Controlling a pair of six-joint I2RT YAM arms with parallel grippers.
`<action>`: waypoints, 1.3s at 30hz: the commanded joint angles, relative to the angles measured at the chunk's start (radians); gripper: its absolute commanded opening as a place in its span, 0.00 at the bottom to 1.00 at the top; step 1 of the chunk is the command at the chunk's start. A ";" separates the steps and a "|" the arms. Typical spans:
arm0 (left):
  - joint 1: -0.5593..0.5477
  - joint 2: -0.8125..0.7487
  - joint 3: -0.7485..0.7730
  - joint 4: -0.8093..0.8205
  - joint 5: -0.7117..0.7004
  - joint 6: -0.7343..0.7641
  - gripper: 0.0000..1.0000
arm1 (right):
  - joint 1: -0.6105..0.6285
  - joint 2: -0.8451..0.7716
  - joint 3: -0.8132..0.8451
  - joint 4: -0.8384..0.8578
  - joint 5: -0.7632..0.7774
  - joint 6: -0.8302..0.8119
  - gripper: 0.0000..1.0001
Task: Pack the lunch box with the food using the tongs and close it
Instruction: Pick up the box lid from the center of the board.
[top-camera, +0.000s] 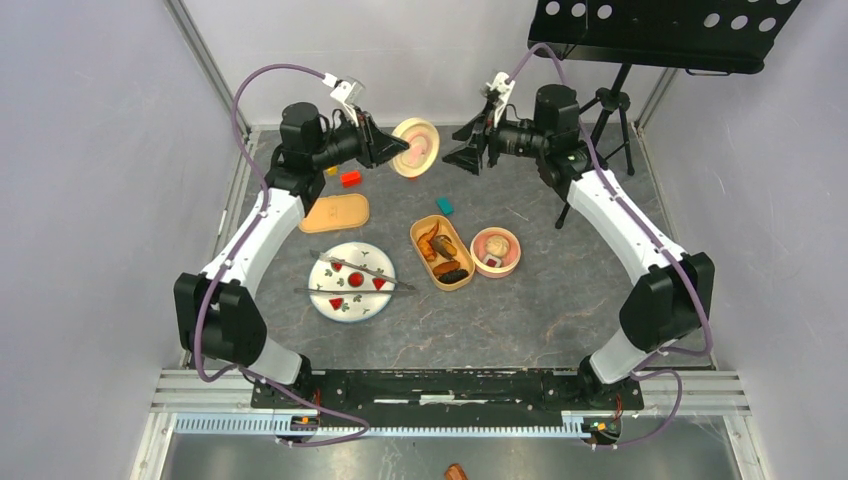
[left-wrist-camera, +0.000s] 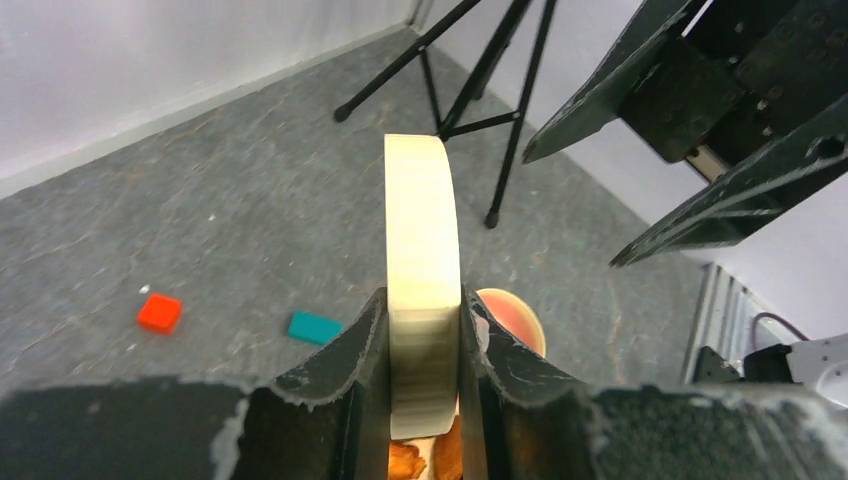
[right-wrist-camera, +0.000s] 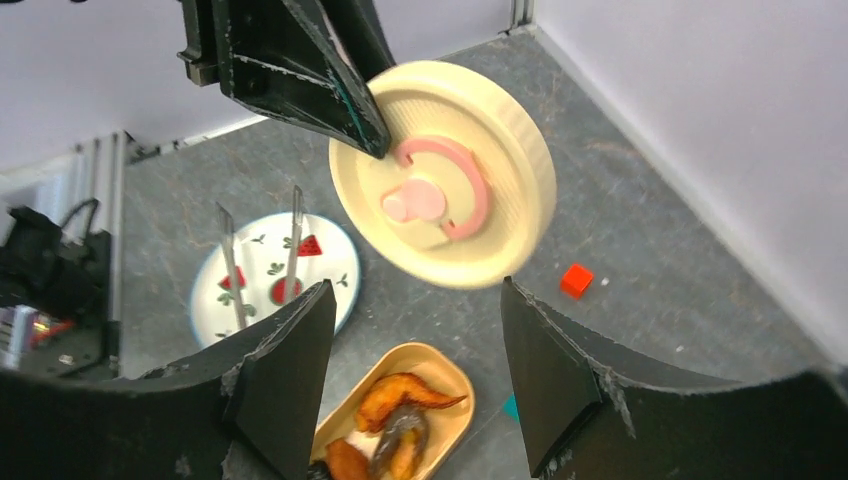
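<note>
Closing step: the lid (right-wrist-camera: 440, 170) is clamped edgewise in the left gripper (left-wrist-camera: 423, 320).
The right gripper (right-wrist-camera: 415, 290) is spread wide, empty; the bowl (top-camera: 517, 252) at five o'clock is to be capped.

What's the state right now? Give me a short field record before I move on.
left jaws: closed on round lid, held up on edge
right jaws: open, empty, facing that lid
oval box: open, fried pieces inside
round bowl: open, rice ball inside
plate: tongs and red wedges on it
oval lid: flat on table, left of the box
</note>
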 joint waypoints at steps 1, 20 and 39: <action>-0.003 -0.047 -0.057 0.238 0.140 -0.153 0.02 | 0.058 -0.091 -0.005 0.014 0.080 -0.272 0.68; -0.005 -0.073 -0.130 0.459 0.303 -0.304 0.02 | 0.156 -0.106 -0.035 -0.050 0.199 -0.466 0.68; 0.018 -0.026 -0.125 0.451 0.167 -0.450 0.02 | 0.233 -0.190 -0.069 -0.161 0.095 -0.721 0.38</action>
